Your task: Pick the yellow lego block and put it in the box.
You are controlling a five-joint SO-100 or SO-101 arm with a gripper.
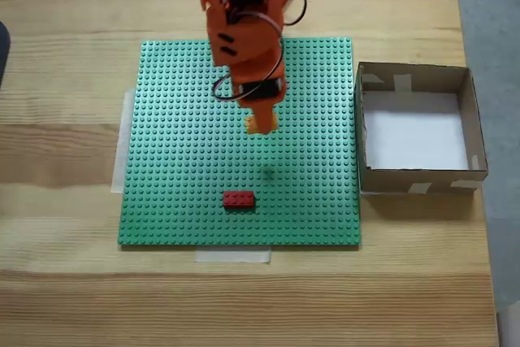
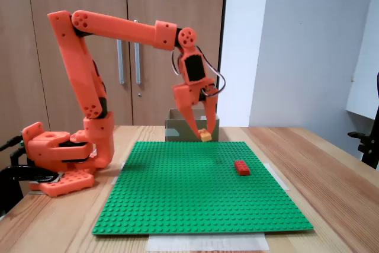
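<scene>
The gripper (image 2: 204,134) is clamped on the yellow brick (image 2: 205,135), holding it clear above the green baseplate (image 1: 179,193) so it can pass over the rim of the box (image 1: 470,119), which sits beside the plate.

You see the orange arm reaching down over the green baseplate (image 1: 203,160), its gripper (image 1: 262,123) closed around the yellow lego block (image 1: 262,123) (only partly visible between the fingers). The red brick (image 1: 239,198) lies on the baseplate below it. The box (image 1: 421,176) sits just right of the baseplate on the wooden table (image 1: 65,282).
</scene>
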